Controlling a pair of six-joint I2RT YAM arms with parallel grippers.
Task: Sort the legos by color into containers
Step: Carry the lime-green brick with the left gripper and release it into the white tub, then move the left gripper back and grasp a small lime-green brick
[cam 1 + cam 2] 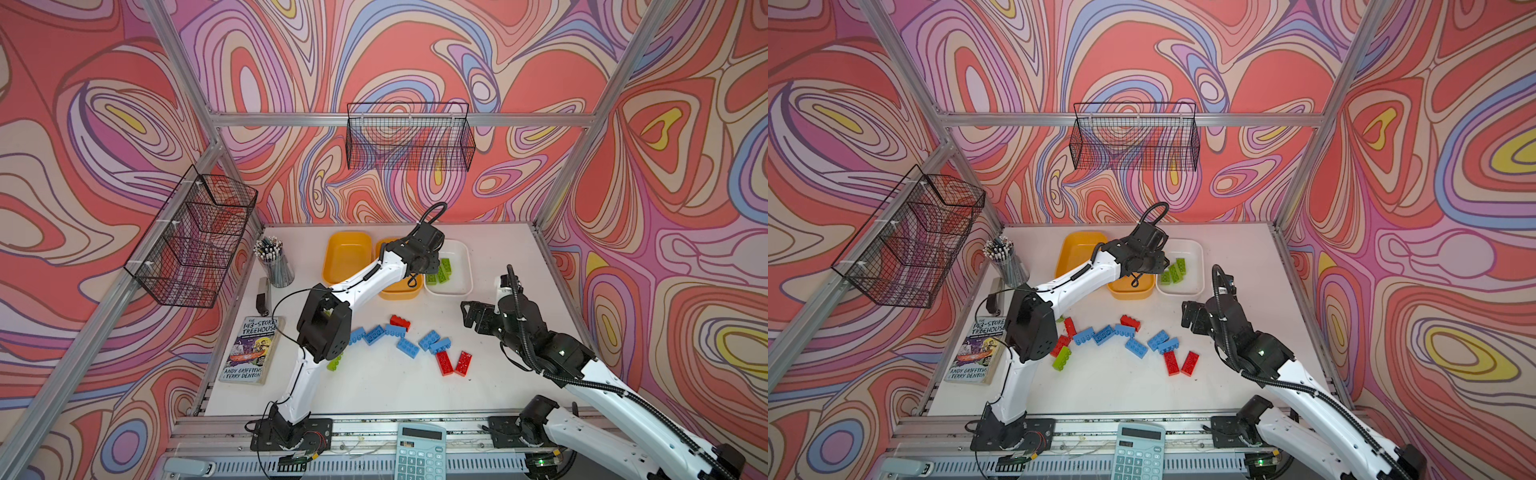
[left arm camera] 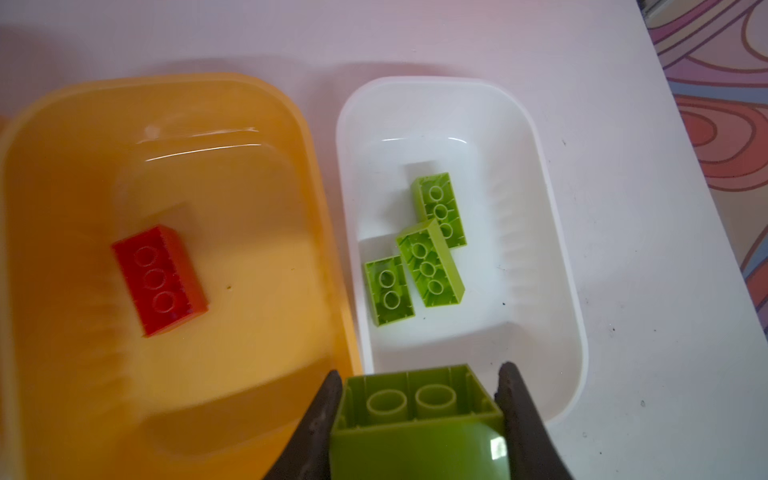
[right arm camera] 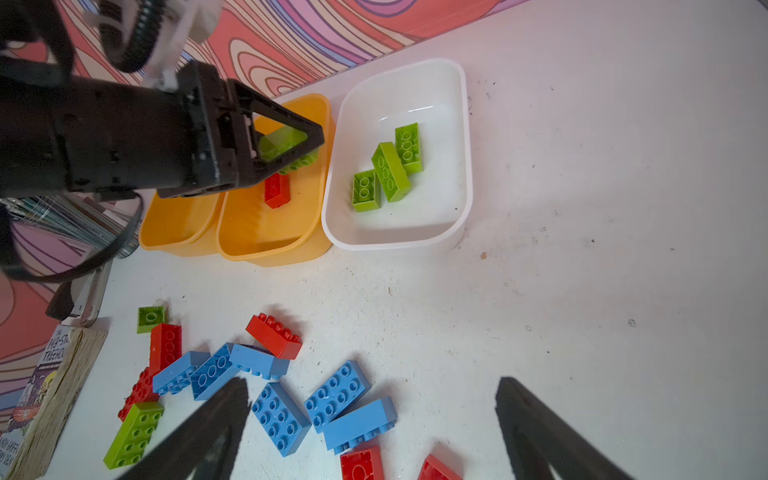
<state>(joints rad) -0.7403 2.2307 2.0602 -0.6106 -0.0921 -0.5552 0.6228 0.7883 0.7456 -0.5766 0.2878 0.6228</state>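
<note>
A white tabletop is seen in both top views. Along its far edge three shallow rounded-rectangle plastic trays are set side by side. The left yellow-orange tray holds nothing. The middle yellow-orange tray and the white tray are placed just beside each other.

The left gripper is held above the trays, near where the rim of the middle yellow-orange tray meets that of the white tray. Its jaws are clamped on a held lime green brick of studded plastic, whose hollow underside is turned towards the wrist camera. The right gripper is hung above the tabletop nearer the front, with its jaws spread wide and nothing between them.

A single red brick is seen hollow side up in the middle yellow-orange tray. Three sorted lime green bricks are gathered in the white tray, touching one another, with the middle one tilted against its neighbours.

In the middle of the tabletop a loose scatter is left: six light blue bricks, five loose red bricks and two loose lime green bricks.
</note>
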